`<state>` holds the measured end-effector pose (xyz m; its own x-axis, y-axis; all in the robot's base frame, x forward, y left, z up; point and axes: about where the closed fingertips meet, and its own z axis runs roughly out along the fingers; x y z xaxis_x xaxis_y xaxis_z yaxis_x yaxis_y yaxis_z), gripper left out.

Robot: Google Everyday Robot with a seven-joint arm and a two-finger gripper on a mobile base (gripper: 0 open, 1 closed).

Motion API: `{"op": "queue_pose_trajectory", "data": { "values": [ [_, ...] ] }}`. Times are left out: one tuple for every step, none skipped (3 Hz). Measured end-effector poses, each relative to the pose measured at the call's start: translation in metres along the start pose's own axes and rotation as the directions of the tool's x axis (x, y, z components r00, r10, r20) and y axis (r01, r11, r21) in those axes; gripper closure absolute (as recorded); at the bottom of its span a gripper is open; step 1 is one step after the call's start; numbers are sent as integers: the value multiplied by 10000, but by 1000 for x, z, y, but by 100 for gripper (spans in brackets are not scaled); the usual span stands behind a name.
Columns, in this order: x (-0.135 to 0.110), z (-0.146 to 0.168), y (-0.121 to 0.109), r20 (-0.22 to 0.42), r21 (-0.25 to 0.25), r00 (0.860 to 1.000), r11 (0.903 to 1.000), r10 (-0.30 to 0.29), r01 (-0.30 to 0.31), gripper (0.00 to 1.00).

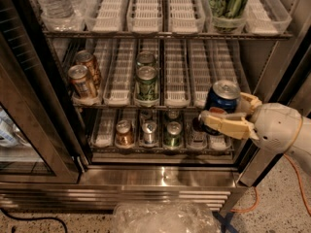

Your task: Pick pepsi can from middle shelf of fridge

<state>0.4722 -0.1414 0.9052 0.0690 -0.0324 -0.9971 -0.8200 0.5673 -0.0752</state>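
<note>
The dark blue pepsi can with a silver top is held in my gripper, whose cream fingers are shut around its lower body. The can hangs in front of the right end of the middle shelf, just outside the open fridge. My arm comes in from the right edge.
On the middle shelf stand two copper-brown cans at the left and two green cans in the centre. The lower rack holds small bottles and cans. The glass door is shut at the left. A clear plastic bag lies on the floor.
</note>
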Motion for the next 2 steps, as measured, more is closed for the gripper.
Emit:
{"op": "queue_pose_trajectory", "data": {
  "values": [
    [-2, -14, 32, 300, -424, 9982, 9978, 528, -515, 100],
    [-11, -17, 57, 293, -1109, 9973, 9918, 668, -632, 100]
  ]
}}
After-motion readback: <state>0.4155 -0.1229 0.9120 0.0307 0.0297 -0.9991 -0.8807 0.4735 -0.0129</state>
